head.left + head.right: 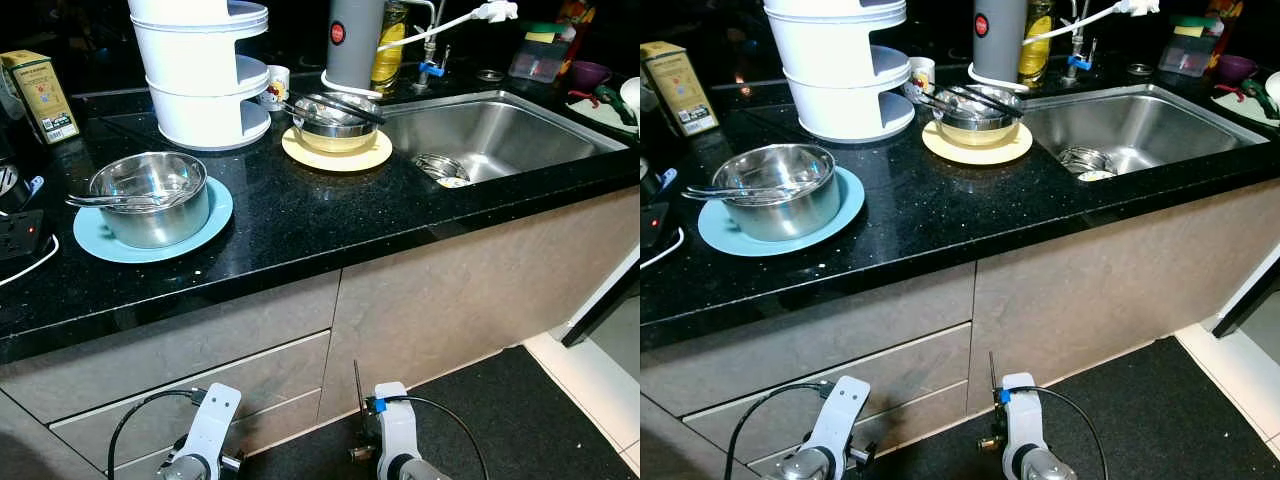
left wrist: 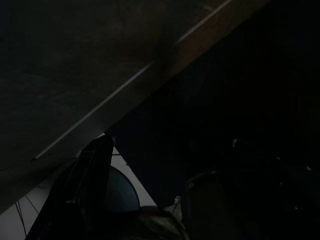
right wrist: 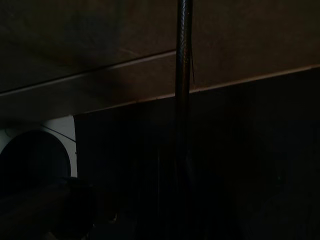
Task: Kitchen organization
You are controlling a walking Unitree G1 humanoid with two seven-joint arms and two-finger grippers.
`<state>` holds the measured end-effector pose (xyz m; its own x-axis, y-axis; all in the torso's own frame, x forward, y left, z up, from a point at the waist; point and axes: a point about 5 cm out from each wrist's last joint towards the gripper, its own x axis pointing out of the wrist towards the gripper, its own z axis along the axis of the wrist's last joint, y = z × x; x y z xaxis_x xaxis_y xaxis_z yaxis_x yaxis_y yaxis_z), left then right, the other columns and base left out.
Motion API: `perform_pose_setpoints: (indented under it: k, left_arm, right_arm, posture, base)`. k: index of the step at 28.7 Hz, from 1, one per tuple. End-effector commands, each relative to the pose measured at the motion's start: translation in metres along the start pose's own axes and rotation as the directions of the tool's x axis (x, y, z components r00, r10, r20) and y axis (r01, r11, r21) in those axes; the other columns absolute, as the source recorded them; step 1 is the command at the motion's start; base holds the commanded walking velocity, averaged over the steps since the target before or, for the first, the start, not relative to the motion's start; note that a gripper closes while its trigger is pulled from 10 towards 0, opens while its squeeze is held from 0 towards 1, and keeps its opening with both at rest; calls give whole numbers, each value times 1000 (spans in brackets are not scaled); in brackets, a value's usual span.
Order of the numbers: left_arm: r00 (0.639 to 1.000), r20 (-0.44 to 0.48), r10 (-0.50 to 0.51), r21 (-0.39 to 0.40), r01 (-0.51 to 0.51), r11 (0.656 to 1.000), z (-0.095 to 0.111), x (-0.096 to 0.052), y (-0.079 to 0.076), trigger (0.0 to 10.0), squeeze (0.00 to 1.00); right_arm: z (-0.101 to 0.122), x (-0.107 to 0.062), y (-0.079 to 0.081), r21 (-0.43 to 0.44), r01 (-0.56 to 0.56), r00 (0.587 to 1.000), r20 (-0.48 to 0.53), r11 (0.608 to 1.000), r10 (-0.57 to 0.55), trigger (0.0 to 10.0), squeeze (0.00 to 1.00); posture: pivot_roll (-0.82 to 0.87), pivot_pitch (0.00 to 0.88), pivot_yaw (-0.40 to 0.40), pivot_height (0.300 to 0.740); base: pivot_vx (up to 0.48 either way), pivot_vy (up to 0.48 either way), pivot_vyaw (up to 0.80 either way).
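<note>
Low down, both arms hang idle before the cabinet drawers; whether the left pincer (image 2: pixel 90 190) or the right pincer (image 3: pixel 182 100) is apart or together I cannot tell. On the black surface (image 1: pixel 300 215), a steel bowl (image 1: pixel 152 198) with utensils sits on a blue plate (image 1: pixel 215 215) at left; a second bowl (image 1: pixel 335 120) on a yellow plate (image 1: pixel 340 158) stands beside the sink (image 1: pixel 500 135).
</note>
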<state>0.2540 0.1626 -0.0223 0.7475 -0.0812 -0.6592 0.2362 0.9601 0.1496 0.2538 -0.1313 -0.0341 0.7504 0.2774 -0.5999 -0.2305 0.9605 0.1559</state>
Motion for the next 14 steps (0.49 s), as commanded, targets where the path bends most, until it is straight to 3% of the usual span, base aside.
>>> perform_pose_setpoints:
  k: [1,8,14]
  left_arm:
    - [1000,-12,4,4,-4,1000,-6,0,1,10000,0]
    - [1000,6,-1,10,1,1000,-5,1,1,10000,0]
    - [1000,15,-7,21,6,1000,-3,2,-1,10000,0]
  right_arm:
    - [-7,-2,0,8,2,1000,-13,1000,-2,10000,0]
    - [-9,-1,2,-39,-32,999,-18,999,32,10000,0]
    - [-8,-1,-1,-29,-13,1000,-12,1000,13,10000,0]
  posture:
    - [-78,177,-14,740]
    - [-81,180,-13,740]
    - [-83,183,-15,740]
  base:
    - [0,0,0]
    - [0,0,0]
    - [0,0,734]
